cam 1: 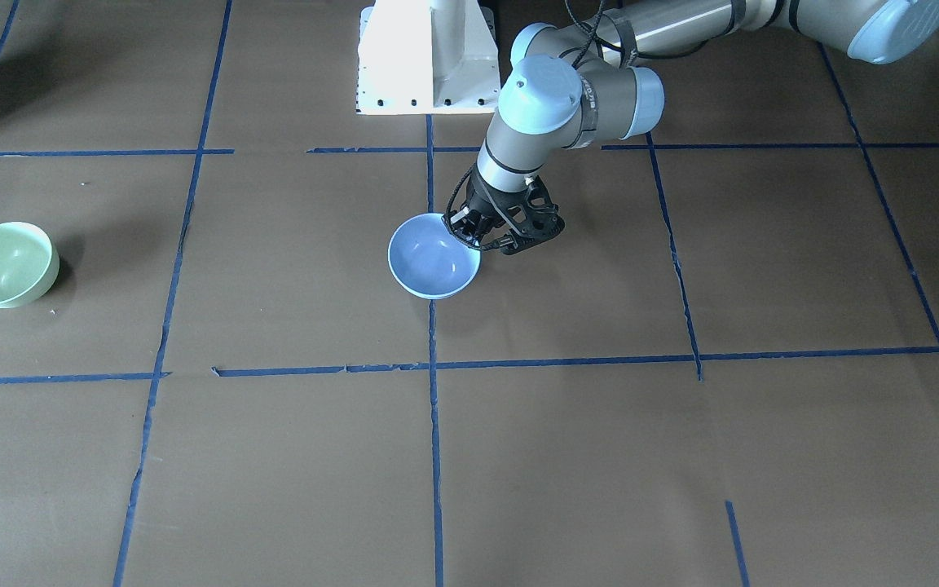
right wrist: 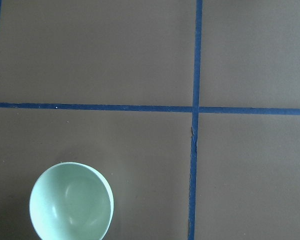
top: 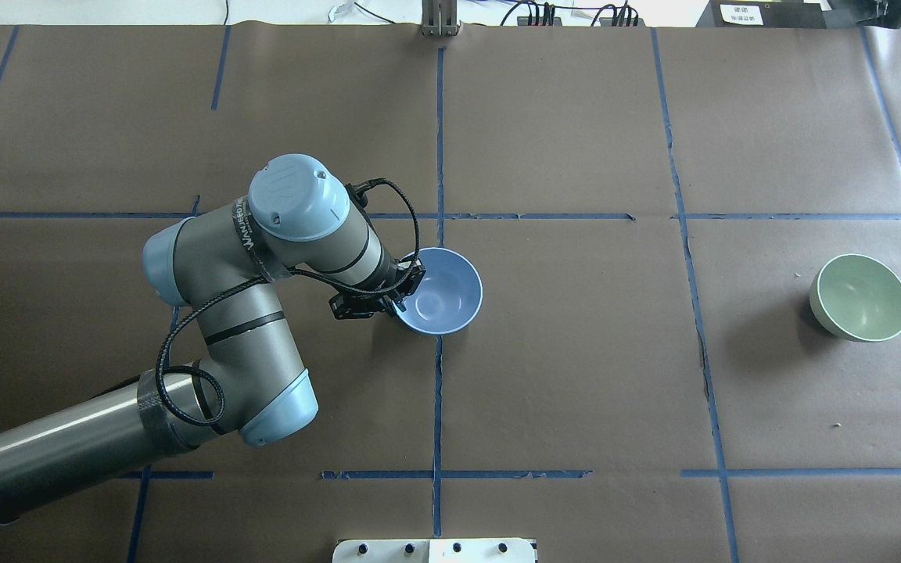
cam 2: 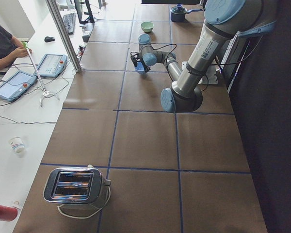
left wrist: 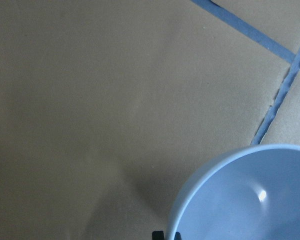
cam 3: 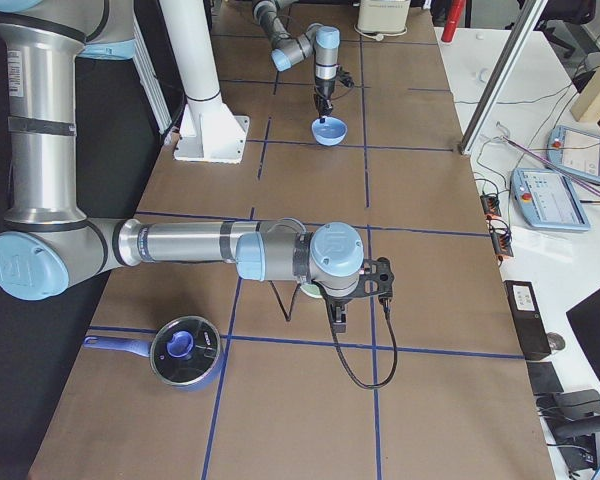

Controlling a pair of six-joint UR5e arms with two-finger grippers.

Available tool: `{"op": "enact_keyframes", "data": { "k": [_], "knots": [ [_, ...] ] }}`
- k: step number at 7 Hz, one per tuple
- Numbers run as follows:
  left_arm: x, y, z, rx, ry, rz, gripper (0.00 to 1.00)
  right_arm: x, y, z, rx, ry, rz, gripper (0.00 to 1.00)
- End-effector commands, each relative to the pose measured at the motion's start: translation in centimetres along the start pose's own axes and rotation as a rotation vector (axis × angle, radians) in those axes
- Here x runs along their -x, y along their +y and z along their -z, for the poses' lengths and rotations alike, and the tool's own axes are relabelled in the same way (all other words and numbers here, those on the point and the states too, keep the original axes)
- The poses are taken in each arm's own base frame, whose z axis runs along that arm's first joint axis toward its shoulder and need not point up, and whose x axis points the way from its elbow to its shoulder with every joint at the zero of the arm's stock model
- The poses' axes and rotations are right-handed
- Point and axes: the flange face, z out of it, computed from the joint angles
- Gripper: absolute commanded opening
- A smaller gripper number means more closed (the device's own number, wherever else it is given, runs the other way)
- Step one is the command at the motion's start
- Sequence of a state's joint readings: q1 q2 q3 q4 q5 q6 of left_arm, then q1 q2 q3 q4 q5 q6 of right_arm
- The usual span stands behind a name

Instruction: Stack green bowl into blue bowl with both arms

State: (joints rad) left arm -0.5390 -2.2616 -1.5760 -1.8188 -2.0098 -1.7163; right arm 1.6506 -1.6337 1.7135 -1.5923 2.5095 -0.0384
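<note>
**Right gripper [cam 3: 338, 318] is nearer the glossy mint-green round bowl [right wrist: 70, 202]**

Your left gripper [cam 1: 473, 235] has its jaws pinched on the rim of the glossy pale-blue round bowl [cam 1: 429, 261]. The green one sits well apart, below the right jaws and off to one side. Are those jaws apart or together? Can't tell.
</note>
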Motion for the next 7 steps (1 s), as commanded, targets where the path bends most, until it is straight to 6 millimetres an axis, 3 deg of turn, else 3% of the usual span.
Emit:
{"op": "enact_keyframes", "data": {
  "k": [1,2,3,4,5,6,7],
  "knots": [
    [-0.3,0.7,2.1,-0.001,0.045,-0.018,1.00,0.2,-0.1,-0.1,0.002,0.000,0.005,1.00],
    [0.8,-1.4,5.9,-0.034,0.063,0.007,1.00,0.9,-0.3,-1.0,0.020,0.001,0.001,1.00],
    [2.2,-2.7,10.6,-0.067,0.020,0.038,1.00,3.0,-0.9,-2.7,0.016,0.002,-0.019,1.00],
    [3.4,-2.5,15.2,-0.104,-0.003,0.006,1.00,5.0,-1.3,-4.7,-0.021,0.032,-0.026,1.00],
    [6.0,-3.5,16.9,-0.132,-0.031,-0.024,1.00,7.3,-1.5,-7.5,-0.023,0.054,-0.025,1.00],
    [8.2,-6.1,17.4,-0.159,-0.063,-0.081,1.00,8.8,-1.3,-10.2,-0.007,0.072,-0.002,1.00],
    [11.7,-7.2,17.9,-0.165,-0.095,-0.148,1.00,8.8,-1.2,-10.6,-0.013,0.072,0.005,1.00]
  ]
}}
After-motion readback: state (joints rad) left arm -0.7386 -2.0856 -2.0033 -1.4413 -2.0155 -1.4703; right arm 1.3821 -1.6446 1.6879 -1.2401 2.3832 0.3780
